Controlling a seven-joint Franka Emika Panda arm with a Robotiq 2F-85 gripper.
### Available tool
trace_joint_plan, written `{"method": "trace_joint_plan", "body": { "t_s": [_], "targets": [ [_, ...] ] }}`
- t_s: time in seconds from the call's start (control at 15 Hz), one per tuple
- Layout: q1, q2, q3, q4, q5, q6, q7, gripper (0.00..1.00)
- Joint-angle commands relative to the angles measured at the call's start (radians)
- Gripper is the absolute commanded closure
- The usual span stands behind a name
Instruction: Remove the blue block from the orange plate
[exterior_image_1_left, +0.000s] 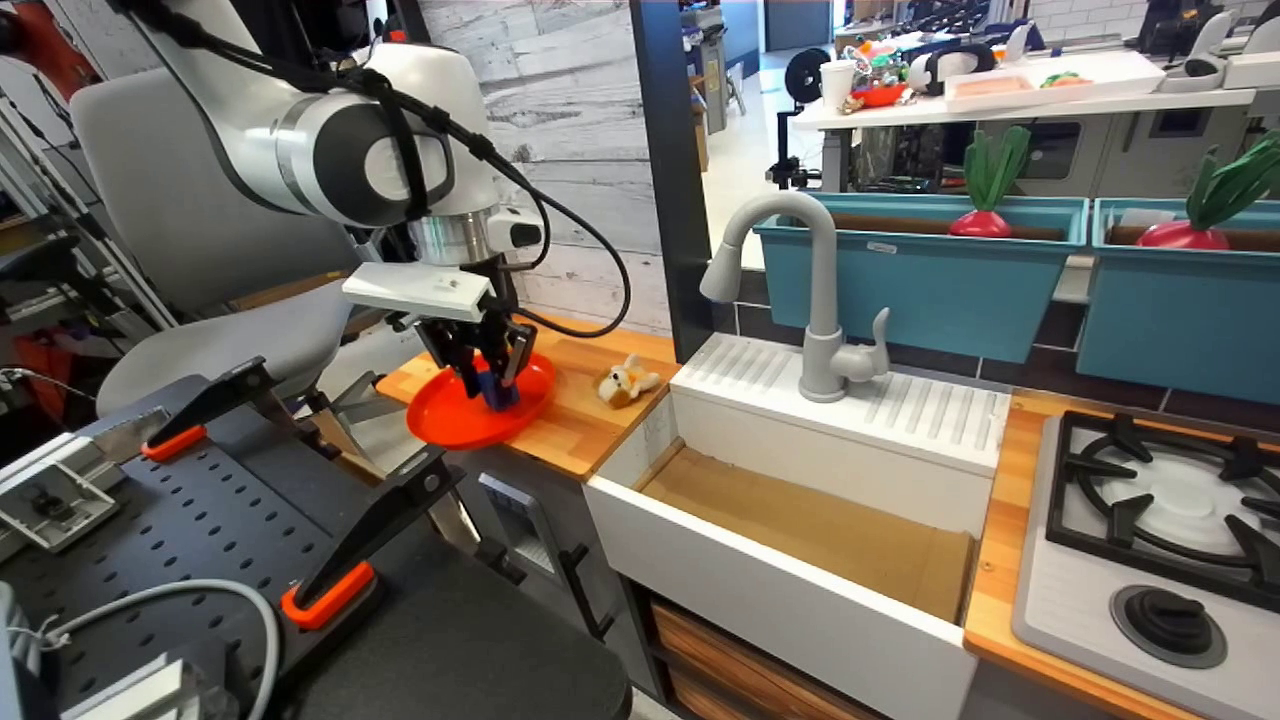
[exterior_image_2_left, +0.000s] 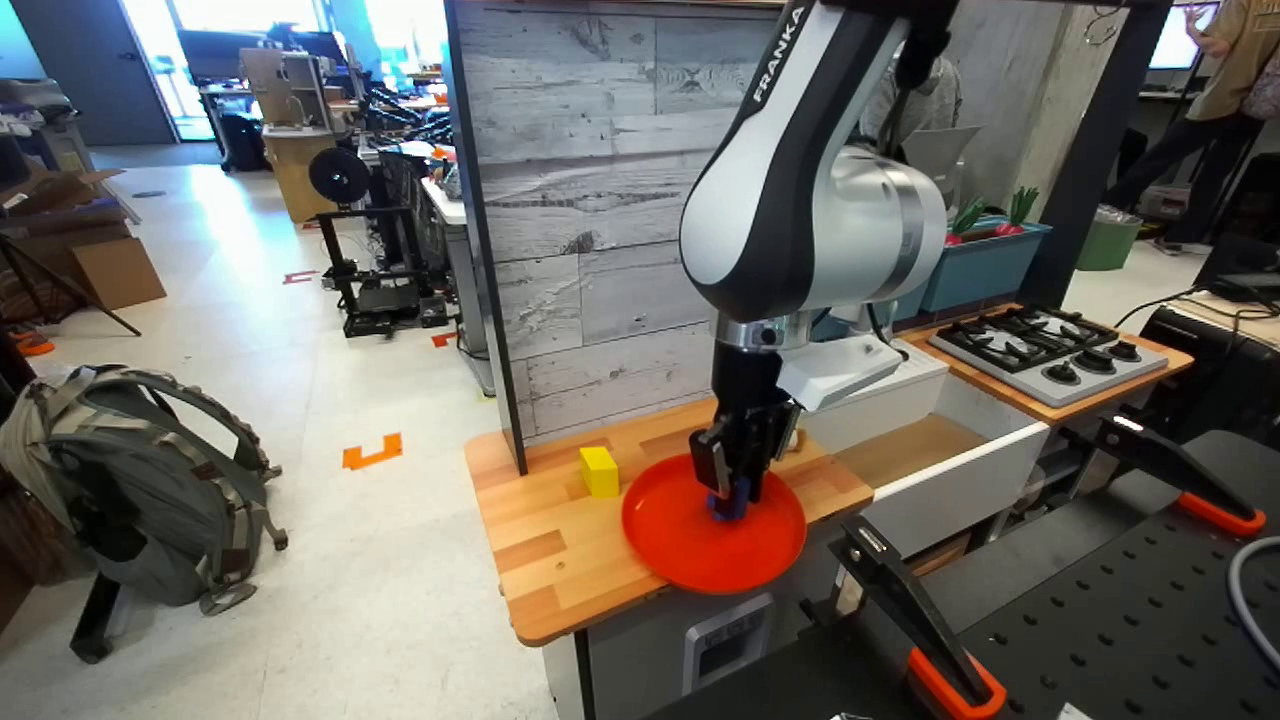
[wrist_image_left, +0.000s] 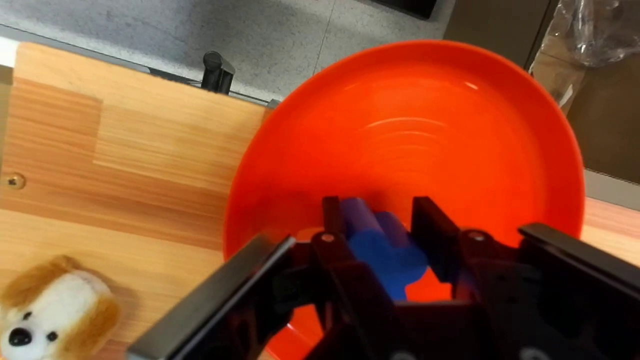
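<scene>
The orange plate (exterior_image_1_left: 445, 415) lies on the wooden counter in both exterior views (exterior_image_2_left: 690, 555) and fills much of the wrist view (wrist_image_left: 425, 105). The blue block (exterior_image_1_left: 500, 396) is over the plate's inner area, low at its surface; it also shows in an exterior view (exterior_image_2_left: 727, 508) and the wrist view (wrist_image_left: 382, 255). My gripper (exterior_image_1_left: 490, 386) points down over the plate, partly closed around the block, also seen in an exterior view (exterior_image_2_left: 737, 492). In the wrist view (wrist_image_left: 377, 210) the block fills the gap and appears to touch both fingers. Fingers hide parts of the block.
A small dog toy (exterior_image_1_left: 627, 382) lies beside the plate, toward the sink (exterior_image_1_left: 800, 560); it also shows in the wrist view (wrist_image_left: 55, 320). A yellow block (exterior_image_2_left: 600, 472) stands across the plate from it. A wooden wall panel (exterior_image_2_left: 610, 210) rises behind. The faucet (exterior_image_1_left: 822, 290) stands behind the sink.
</scene>
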Motion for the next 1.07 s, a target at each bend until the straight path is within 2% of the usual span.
{"method": "trace_joint_plan", "body": {
  "t_s": [0.0, 0.2, 0.4, 0.67, 1.0],
  "targets": [
    [-0.019, -0.084, 0.013, -0.065, -0.024, 0.023, -0.008, 0.85],
    [-0.046, -0.147, 0.019, -0.086, -0.012, 0.041, -0.014, 0.85],
    [-0.092, -0.176, 0.023, -0.057, 0.015, 0.062, -0.016, 0.85],
    [-0.131, -0.138, 0.006, 0.038, 0.037, 0.052, 0.004, 0.85],
    [-0.114, -0.056, -0.028, 0.125, 0.026, 0.031, 0.051, 0.85]
  ]
}}
